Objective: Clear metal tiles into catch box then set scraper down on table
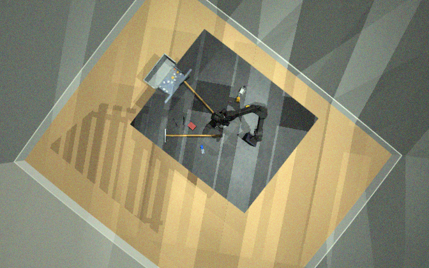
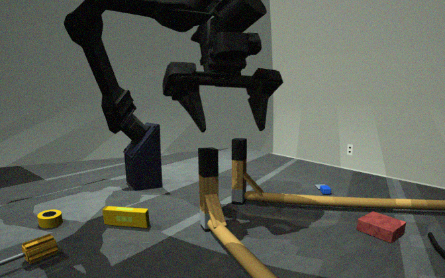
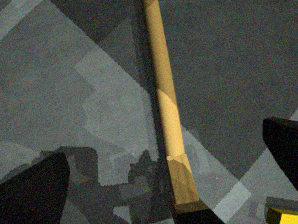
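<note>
Scraper (image 1: 198, 96) (image 2: 241, 253) (image 3: 167, 110), wooden handle: lies on the worktop (image 1: 242, 173) (image 2: 169, 255), running from below the fingers (image 1: 219, 118) (image 2: 232, 131) toward the bench plate (image 1: 177, 85). Its upright, black-topped grip stands beneath them. Fingers wide open, nothing between. Tiles (image 1: 172, 77) scattered on the plate, well apart from the fingers; catch box (image 1: 150, 83) farther out, at the plate's far end. Second scraper (image 1: 189, 135) (image 2: 355, 202): flat, its own grip upright near the first, lower than the fingers. Red block (image 1: 191, 126) (image 2: 381, 226) lies between the two handles.
</note>
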Robot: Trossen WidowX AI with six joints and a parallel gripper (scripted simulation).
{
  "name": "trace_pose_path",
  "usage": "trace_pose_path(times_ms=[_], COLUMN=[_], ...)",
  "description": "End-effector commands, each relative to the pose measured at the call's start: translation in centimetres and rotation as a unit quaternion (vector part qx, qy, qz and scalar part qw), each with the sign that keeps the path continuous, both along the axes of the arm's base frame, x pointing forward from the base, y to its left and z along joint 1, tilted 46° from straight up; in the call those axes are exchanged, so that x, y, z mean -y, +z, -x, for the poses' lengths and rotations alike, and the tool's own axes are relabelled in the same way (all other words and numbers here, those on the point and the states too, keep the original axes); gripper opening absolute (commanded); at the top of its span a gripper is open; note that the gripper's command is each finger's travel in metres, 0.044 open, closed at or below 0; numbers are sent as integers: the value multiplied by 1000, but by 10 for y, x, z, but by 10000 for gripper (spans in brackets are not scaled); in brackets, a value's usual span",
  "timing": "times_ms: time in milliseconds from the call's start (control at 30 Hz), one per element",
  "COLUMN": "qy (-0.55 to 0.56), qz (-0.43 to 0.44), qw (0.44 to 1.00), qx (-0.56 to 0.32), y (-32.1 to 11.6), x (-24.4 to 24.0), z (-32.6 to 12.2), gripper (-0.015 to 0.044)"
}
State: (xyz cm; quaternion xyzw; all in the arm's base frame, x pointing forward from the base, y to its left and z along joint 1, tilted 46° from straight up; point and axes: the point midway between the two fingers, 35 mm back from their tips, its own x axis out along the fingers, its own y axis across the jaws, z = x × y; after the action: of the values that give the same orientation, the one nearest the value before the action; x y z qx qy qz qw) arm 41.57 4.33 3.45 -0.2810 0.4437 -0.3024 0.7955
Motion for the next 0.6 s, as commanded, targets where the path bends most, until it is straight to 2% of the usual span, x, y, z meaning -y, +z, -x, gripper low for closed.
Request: trace_pose_path(times_ms=[0,567], qy=[6,30], qz=[2,8], qw=[1000,999], qx=[9,33], y=[1,2], x=[-4,-13], z=[10,53], gripper=[440,440])
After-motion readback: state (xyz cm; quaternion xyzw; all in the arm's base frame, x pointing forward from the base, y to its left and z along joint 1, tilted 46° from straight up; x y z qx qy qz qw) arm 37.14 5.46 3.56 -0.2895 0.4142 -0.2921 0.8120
